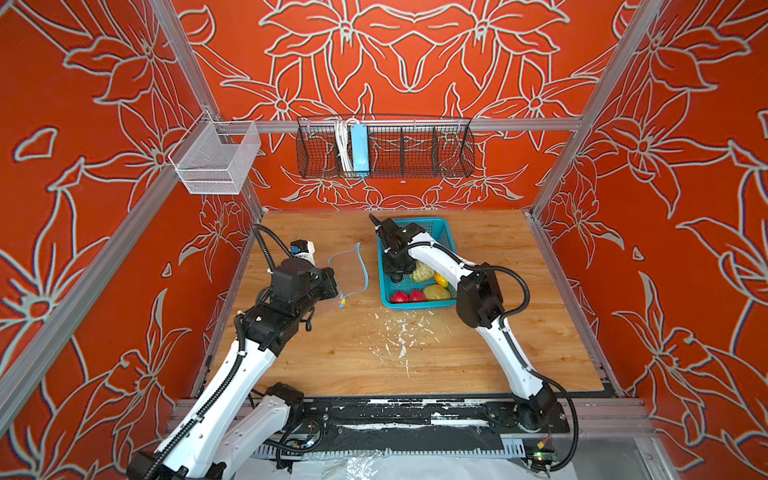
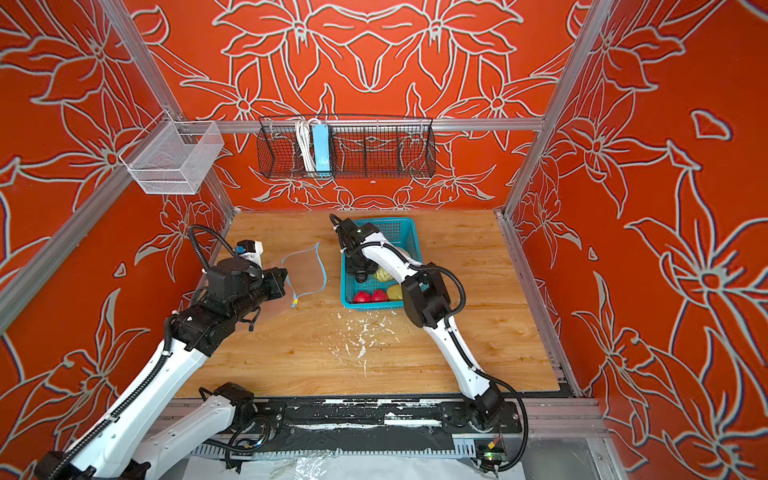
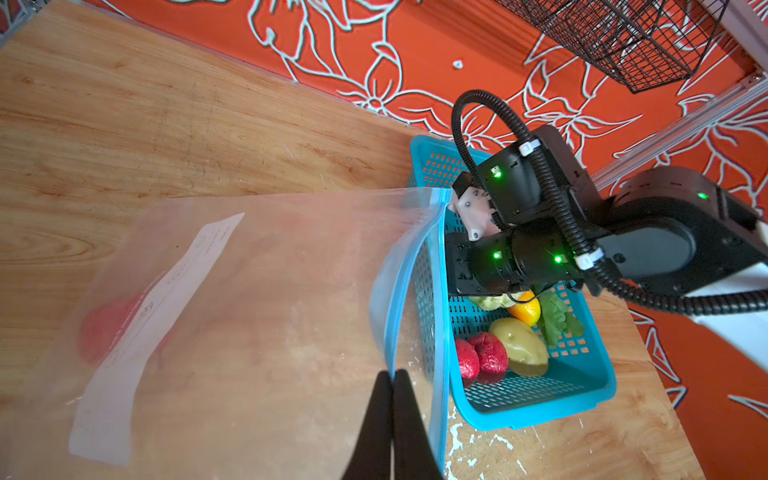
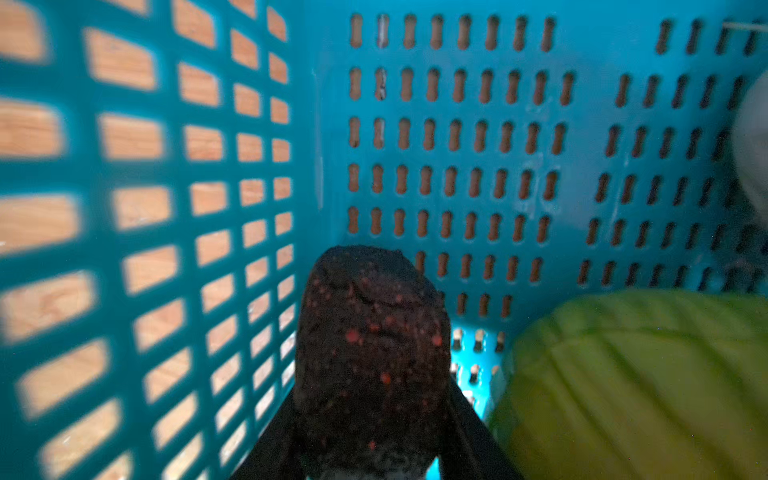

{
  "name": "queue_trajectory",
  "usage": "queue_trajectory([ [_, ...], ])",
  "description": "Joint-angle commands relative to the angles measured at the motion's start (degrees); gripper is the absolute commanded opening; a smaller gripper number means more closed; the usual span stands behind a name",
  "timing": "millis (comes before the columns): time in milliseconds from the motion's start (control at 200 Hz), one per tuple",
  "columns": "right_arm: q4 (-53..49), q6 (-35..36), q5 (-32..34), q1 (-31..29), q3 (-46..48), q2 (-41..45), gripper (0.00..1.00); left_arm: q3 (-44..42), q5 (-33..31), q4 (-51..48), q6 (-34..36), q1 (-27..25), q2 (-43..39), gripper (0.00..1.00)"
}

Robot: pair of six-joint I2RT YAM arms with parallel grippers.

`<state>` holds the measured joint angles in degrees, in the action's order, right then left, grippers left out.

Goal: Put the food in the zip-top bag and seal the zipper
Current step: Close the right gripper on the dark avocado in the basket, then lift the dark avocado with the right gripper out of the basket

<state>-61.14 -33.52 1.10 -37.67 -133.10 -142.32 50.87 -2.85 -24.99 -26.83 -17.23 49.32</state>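
Observation:
The clear zip-top bag [image 1: 345, 270] [image 2: 303, 270] [image 3: 249, 311] lies left of the teal basket [image 1: 415, 305] [image 3: 540, 415], mouth held open. My left gripper [image 3: 392, 374] is shut on one lip of its blue zipper [image 1: 365, 270] [image 3: 436, 291]; the yellowish slider [image 1: 343, 300] hangs near it. A blurred red piece [image 3: 104, 328] shows through the bag. My right gripper [image 4: 370, 415] [image 1: 395, 274] is down in the basket, shut on the dark avocado [image 4: 370, 332]. Beside it sits the green cabbage [image 4: 644, 374] [image 1: 422, 272]. Two strawberries [image 1: 407, 296] [image 3: 482, 357], a yellow potato [image 3: 519, 345] and an orange mango [image 3: 525, 311] lie nearer the front.
Flecks of white paint [image 1: 399, 332] mark the wooden table [image 1: 498, 332] in front of the basket. A black wire basket [image 1: 386, 149] holding a light-blue power strip [image 1: 359, 149] hangs on the back wall, and a white mesh bin [image 1: 216, 162] on the left rail.

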Motion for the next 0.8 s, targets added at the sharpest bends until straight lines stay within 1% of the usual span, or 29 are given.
queue_trajectory([
  [0, 2.0, -1.7, -1.2, 0.1, 1.6, 5.4, 0.29, -0.4, -0.7, -0.1, 0.4, 0.3, -0.7, 0.00],
  [275, 4.6, -3.0, -2.1, 0.3, 8.2, 12.0, 0.29, -0.8, 0.1, 0.6, 0.0, 0.3, -1.5, 0.00],
  [405, 8.5, -4.4, -3.3, 0.3, 13.5, 16.3, 0.29, -1.3, 3.0, 2.2, 0.3, 0.3, -1.9, 0.00],
  [621, 15.4, -6.8, -5.5, 0.3, 22.7, 23.4, 0.29, -1.7, 3.9, 3.1, 0.5, 0.3, -2.6, 0.00],
  [796, 17.4, -7.6, -7.4, 0.3, 25.9, 26.8, 0.28, -2.6, 4.3, 3.6, -0.1, 0.3, -3.0, 0.00],
])
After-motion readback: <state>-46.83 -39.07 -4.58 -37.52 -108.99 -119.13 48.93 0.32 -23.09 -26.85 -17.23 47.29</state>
